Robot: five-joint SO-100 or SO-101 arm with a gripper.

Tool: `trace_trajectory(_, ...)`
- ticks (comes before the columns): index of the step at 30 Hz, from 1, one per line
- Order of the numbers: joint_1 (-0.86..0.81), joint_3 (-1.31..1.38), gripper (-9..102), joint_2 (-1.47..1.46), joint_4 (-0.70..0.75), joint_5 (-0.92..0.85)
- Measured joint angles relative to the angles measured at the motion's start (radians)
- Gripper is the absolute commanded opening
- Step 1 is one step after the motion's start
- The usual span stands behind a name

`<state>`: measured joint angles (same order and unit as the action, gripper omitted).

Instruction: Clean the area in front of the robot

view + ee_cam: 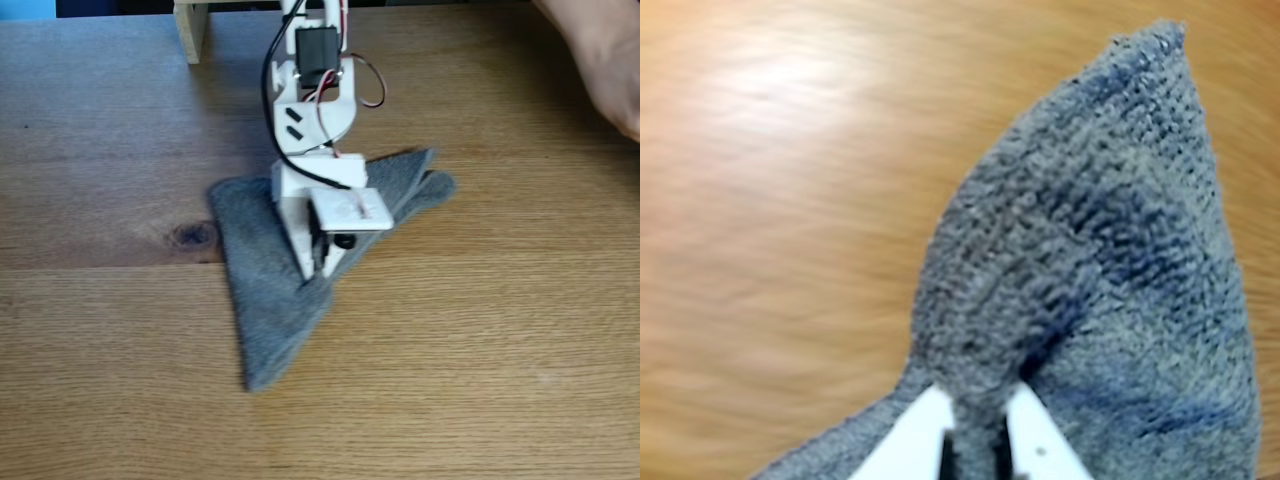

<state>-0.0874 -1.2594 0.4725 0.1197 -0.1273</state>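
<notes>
Gripper pinches grey cloth, pressed on tabletop.

The light oak tabletop lies flat with fine straight grain, a dark oval knot left of centre in the fixed view and a faint pale smudge lower right. The white robot arm (black servo, red and black wires) reaches down; its gripper pinches a fold of grey terry cloth spread on the wood.
</notes>
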Motion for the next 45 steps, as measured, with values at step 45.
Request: trace_trajectory(45,-0.813,-0.627,0,0.974,0.942,-0.152)
